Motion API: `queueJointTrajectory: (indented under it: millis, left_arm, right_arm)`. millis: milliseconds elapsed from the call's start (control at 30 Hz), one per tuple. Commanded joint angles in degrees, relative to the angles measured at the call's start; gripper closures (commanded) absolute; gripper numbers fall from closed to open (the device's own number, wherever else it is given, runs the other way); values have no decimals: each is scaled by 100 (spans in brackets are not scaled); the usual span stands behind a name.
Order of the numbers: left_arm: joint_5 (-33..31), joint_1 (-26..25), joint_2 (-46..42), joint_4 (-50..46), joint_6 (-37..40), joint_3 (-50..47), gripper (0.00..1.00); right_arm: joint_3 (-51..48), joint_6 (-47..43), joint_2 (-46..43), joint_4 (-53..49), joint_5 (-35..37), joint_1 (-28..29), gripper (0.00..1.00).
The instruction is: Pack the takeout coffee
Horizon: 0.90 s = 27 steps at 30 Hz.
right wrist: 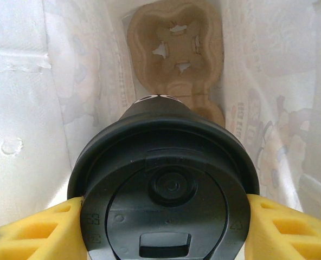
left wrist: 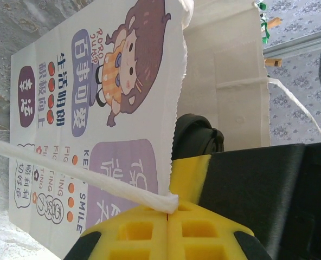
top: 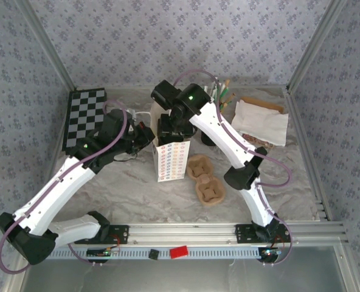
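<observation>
The right gripper (right wrist: pixel 163 219), yellow fingers (right wrist: pixel 36 233) pressed to either side, clamps the small dark paper cup with a round black plastic lid (right wrist: pixel 166 184). The cup hangs inside the white paper bag with coloured dots (top: pixel 171 159), over a brown moulded-pulp cup carrier (right wrist: pixel 174 49) at the bag's bottom. The left gripper (left wrist: pixel 168 211) is pinched closed on the bag's white twisted-paper handle (left wrist: pixel 68 170).

Bright, even light; faint shadows on the table (top: pixel 125 182); paper bag (right wrist: pixel 25 108) walls glow washed-out; near yellow fingers (left wrist: pixel 188 179) blurred
</observation>
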Motion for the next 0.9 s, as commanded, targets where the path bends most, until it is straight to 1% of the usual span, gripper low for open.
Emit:
queueJointTrajectory:
  millis: [0, 367, 633, 733, 867]
  left_arm:
    - [-20, 35, -11, 38, 96, 0, 100]
    - [31, 30, 26, -19, 283, 77, 100]
    - [93, 69, -10, 0, 336, 63, 100]
    - [348, 140, 21, 12, 358, 60, 100]
    - [382, 162, -5, 39, 355, 21, 100]
  right_arm:
    - [82, 100, 97, -795, 190, 32, 38]
    - [47, -27, 317, -833, 375, 44, 39]
    - [76, -26, 388, -696, 126, 32, 40]
    - [23, -27, 413, -658, 94, 6, 40]
    - [-33, -18, 500, -569, 17, 69, 41]
